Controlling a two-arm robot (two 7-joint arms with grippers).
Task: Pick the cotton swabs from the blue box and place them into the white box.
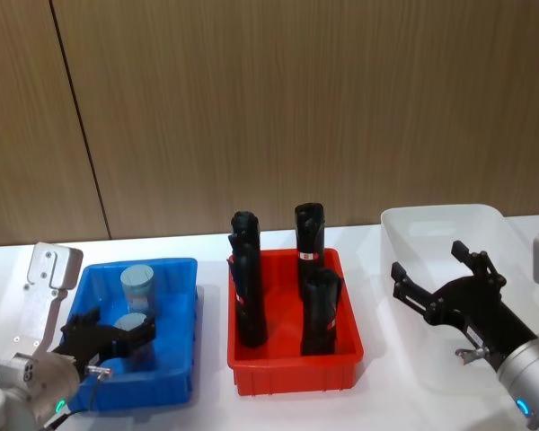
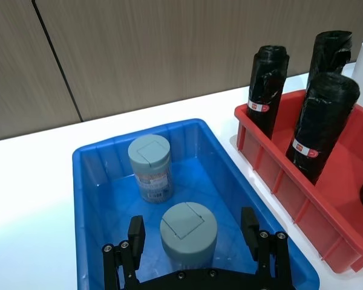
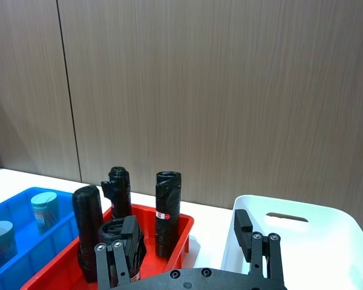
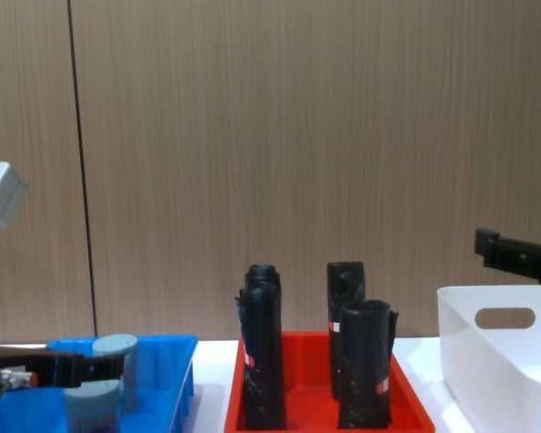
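Note:
Two cotton swab jars with grey-blue lids stand in the blue box: a far jar and a near jar. My left gripper is open and low in the blue box. Its fingers stand on either side of the near jar, with a gap on each side. The white box stands at the right. My right gripper hovers open and empty over the white box's near left part.
A red tray sits between the two boxes and holds several upright black rolls, taller than the jars. The boxes stand on a white table with a wooden wall behind.

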